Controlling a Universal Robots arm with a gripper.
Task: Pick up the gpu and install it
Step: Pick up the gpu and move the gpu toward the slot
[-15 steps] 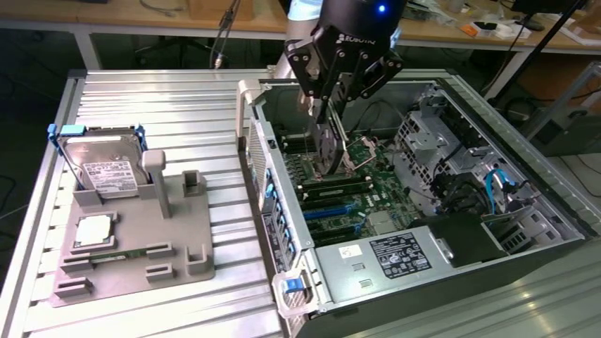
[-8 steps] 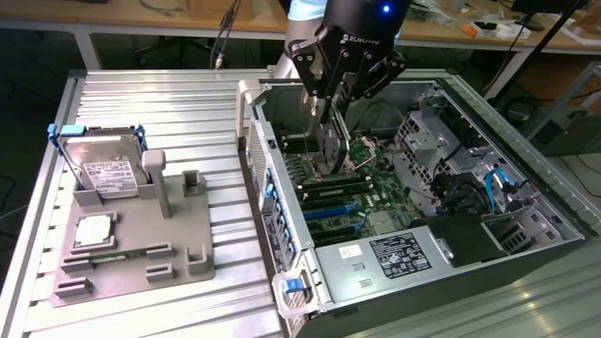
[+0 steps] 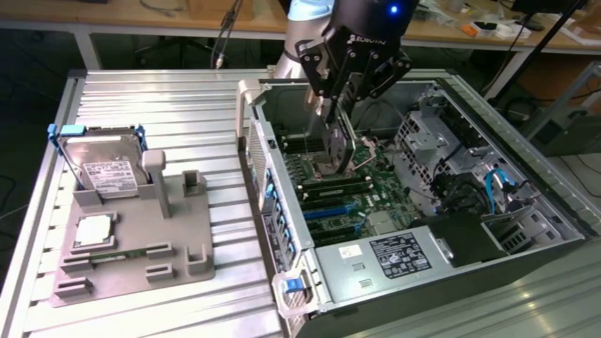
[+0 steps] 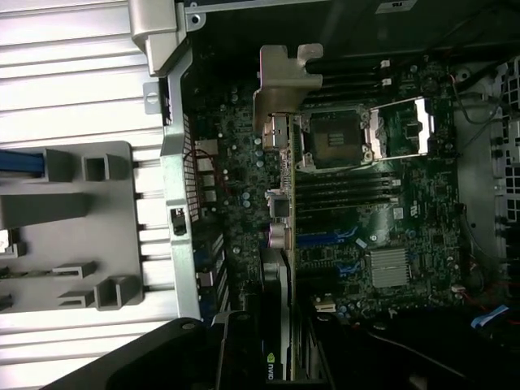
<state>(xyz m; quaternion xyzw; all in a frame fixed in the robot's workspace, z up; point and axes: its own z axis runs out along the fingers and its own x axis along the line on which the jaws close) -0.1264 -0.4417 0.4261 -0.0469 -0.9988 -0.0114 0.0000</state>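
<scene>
Gripper [image 3: 336, 105]: black metal jaws clamped on the graphics card's upper edge.
Graphics card [image 3: 338, 148]: thin flat dark board with a folded silver bracket, held on edge over the green motherboard [image 3: 376, 179].
Case [image 3: 474, 98]: grey sheet metal, open on the ribbed table [image 3: 150, 105].

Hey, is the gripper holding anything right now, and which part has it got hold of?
Yes. The gripper holds the graphics card by its upper edge, and the card hangs over the open computer case.
</scene>
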